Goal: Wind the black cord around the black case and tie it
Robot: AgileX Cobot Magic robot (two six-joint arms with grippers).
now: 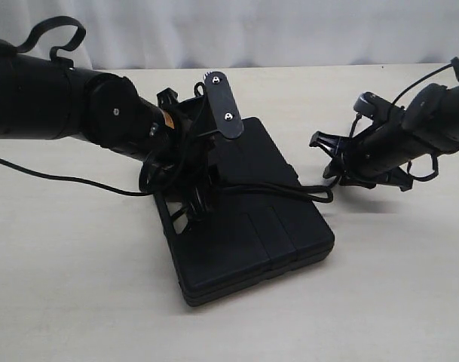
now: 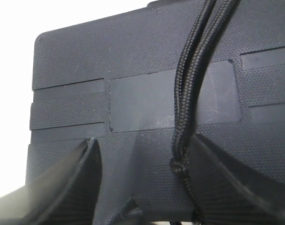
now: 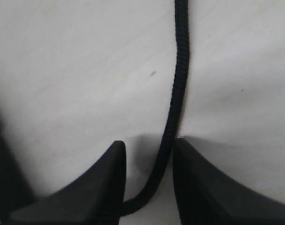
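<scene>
Exterior view: black case [image 1: 274, 226] shut w/ black cord [image 1: 278, 188] over lid; left gripper [image 2: 144, 143], right gripper [image 3: 148, 143] unclenched.

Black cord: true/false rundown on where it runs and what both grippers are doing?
1. Two strands of the thin braided black cord cross the lid of the flat rectangular matte black plastic case. True.
2. The left gripper is clamped shut. False: its jaws stand apart over the lid.
3. The cord passes between the fingers of the right gripper. True.
4. The right gripper hangs over the case. False: it is over the pale table.
</scene>
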